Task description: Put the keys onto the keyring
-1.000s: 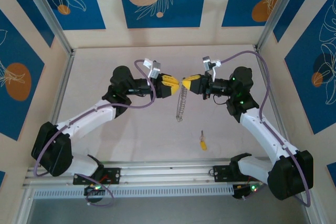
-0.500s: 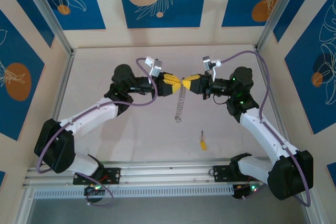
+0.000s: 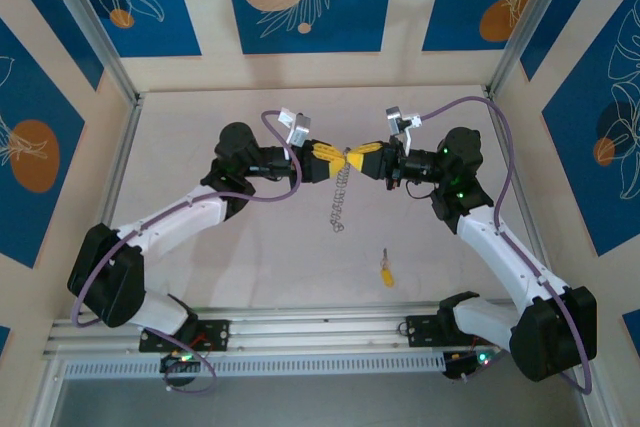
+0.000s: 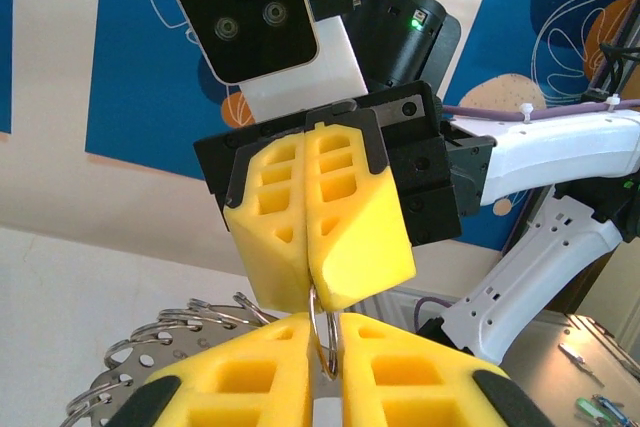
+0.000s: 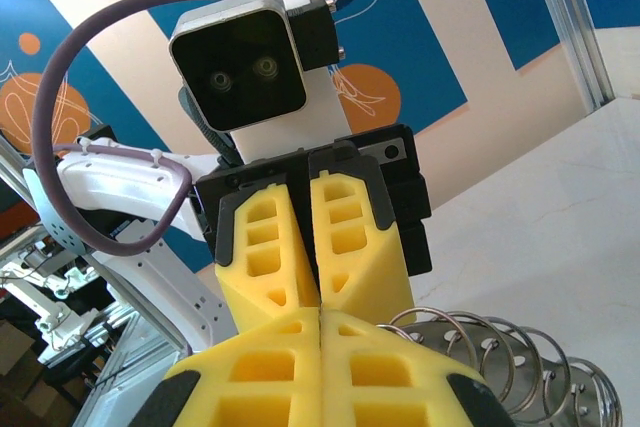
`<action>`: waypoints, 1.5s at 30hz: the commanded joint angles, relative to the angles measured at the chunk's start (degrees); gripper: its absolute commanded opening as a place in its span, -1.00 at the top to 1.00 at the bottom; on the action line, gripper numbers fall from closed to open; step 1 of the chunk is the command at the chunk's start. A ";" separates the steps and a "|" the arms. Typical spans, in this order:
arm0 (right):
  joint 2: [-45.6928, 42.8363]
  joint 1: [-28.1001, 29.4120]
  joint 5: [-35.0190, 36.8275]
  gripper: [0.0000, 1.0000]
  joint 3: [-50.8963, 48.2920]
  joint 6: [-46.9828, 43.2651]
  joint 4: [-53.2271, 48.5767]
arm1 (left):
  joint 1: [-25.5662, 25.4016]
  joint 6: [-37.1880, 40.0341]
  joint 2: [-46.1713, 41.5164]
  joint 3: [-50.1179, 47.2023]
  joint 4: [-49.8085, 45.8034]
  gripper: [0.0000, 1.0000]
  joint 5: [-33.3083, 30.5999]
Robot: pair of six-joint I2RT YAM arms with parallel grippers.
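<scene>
Top external: left hand (image 3: 338,156) and right hand (image 3: 358,159) meet tip to tip above the bench (image 3: 250,247), the left closing and the right clenched on the keyring (image 3: 341,197), whose coils dangle. The key (image 3: 385,272) lies apart, nearer the bases.
Left wrist: one loop (image 4: 320,330) is pinched between the hands.
Right wrist: coils (image 5: 490,352) sit beside the shut fingers.
Step, judged: steadying the ring. Next: one hand frees itself to fetch the key.

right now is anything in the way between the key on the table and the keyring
Nothing visible does. The key lies alone on the bare table, with open space up to the keyring. The left gripper is closing and the right gripper is shut on that keyring, so neither is free to fetch the key.
</scene>
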 commanded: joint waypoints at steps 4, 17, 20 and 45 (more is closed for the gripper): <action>-0.38 -0.19 0.26 1.00 -0.07 0.68 1.77 | -0.65 0.16 0.45 2.09 2.21 0.82 1.77; -0.69 -0.17 0.40 1.00 -0.40 0.55 1.39 | -1.19 0.03 0.80 2.37 3.25 0.86 1.28; -0.64 -0.18 0.52 1.00 -0.41 0.42 1.27 | -1.33 -0.23 1.07 2.47 3.73 0.90 1.29; -17.24 -11.07 24.63 -0.07 0.47 1.63 -49.72 | -1.58 8.25 -9.73 -9.54 -3.27 1.00 -16.84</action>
